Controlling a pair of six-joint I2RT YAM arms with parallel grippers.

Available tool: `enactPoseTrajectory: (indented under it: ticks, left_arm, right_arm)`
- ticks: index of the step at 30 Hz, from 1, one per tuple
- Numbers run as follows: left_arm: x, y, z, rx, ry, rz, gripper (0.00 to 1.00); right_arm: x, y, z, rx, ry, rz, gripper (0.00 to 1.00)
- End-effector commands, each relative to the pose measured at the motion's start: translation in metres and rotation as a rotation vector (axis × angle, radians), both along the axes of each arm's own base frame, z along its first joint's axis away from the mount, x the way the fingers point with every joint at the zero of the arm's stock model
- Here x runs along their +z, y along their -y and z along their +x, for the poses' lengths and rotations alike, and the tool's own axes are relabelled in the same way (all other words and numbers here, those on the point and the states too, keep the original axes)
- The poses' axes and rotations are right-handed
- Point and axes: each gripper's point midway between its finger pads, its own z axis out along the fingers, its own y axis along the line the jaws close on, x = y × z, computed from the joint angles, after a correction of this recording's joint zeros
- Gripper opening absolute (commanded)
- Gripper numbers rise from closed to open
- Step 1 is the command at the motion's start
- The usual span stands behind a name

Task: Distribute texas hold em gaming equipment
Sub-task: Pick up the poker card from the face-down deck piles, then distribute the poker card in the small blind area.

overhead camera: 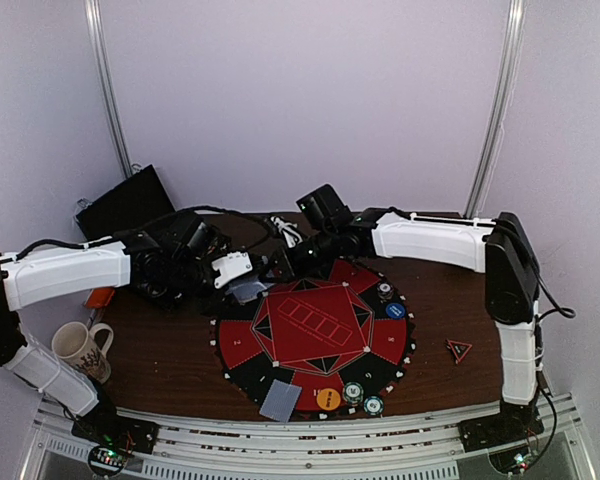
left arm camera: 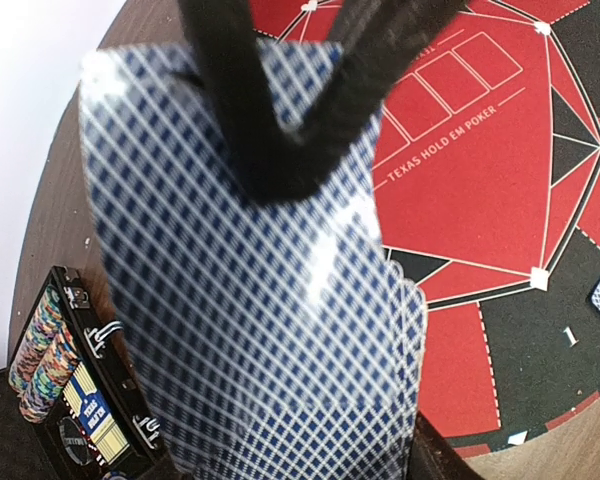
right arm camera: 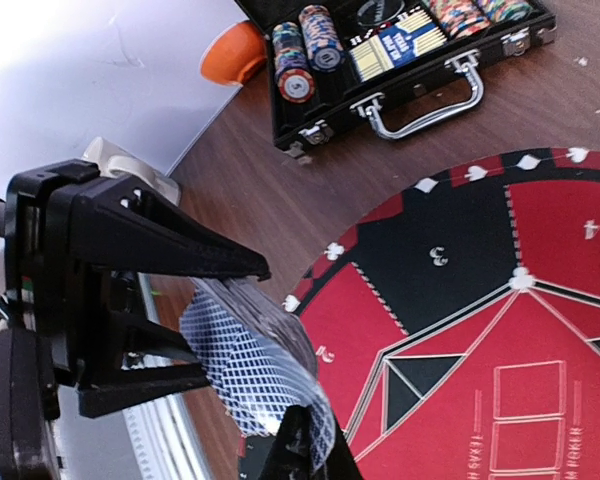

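My left gripper (overhead camera: 242, 285) is shut on a deck of blue-check-backed cards (left arm camera: 250, 320), holding it over the far left edge of the red and black poker mat (overhead camera: 315, 335). My right gripper (right arm camera: 310, 450) is shut on the top card's edge (right arm camera: 280, 400); its black fingers (left arm camera: 270, 150) pinch the card from above in the left wrist view. One card (overhead camera: 280, 400) lies on the mat's near edge, beside an orange button (overhead camera: 328, 398) and two chip stacks (overhead camera: 362, 398). A blue button (overhead camera: 395, 311) and a chip stack (overhead camera: 385, 291) sit at the mat's right.
An open black case (right arm camera: 400, 50) with rows of chips lies on the wooden table beyond the mat's far left. A white mug (overhead camera: 80, 347) stands near the left arm. A small red triangle (overhead camera: 458, 350) lies right of the mat.
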Motion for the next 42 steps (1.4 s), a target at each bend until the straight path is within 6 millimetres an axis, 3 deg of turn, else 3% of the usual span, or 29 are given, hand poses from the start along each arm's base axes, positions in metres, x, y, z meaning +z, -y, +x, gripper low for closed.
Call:
enactPoseTrajectory:
  ticks: [1, 7, 13, 15, 21, 24, 32, 42]
  left_arm:
    - [0.010, 0.006, 0.005, -0.011, 0.041, -0.044, 0.53]
    - [0.013, 0.005, 0.007, -0.001, 0.059, -0.046, 0.53]
    - [0.010, 0.003, 0.006, 0.003, 0.053, -0.047, 0.53]
    - [0.012, 0.004, 0.006, 0.004, 0.055, -0.051, 0.53]
    - [0.009, 0.005, 0.005, 0.001, 0.046, -0.052, 0.53]
    - [0.011, 0.005, 0.006, 0.003, 0.050, -0.055, 0.53]
    - [0.007, 0.004, 0.006, 0.008, 0.040, -0.043, 0.53]
    - [0.001, 0.004, 0.007, 0.008, 0.029, -0.020, 0.53]
  right_arm:
    - [0.020, 0.025, 0.008, -0.049, 0.083, -0.110, 0.00]
    - [0.046, 0.048, 0.008, -0.021, 0.133, -0.151, 0.00]
    - [0.074, 0.100, 0.023, -0.065, 0.161, -0.178, 0.00]
    - [0.073, 0.126, 0.035, -0.105, 0.161, -0.215, 0.00]
    - [0.010, 0.225, 0.083, -0.282, 0.044, -0.472, 0.00]
    - [-0.021, 0.260, 0.102, -0.347, -0.015, -0.545, 0.00]
    - [-0.069, 0.263, 0.124, -0.202, -0.120, -0.485, 0.00]
    - [-0.132, 0.280, 0.142, -0.134, -0.179, -0.572, 0.00]
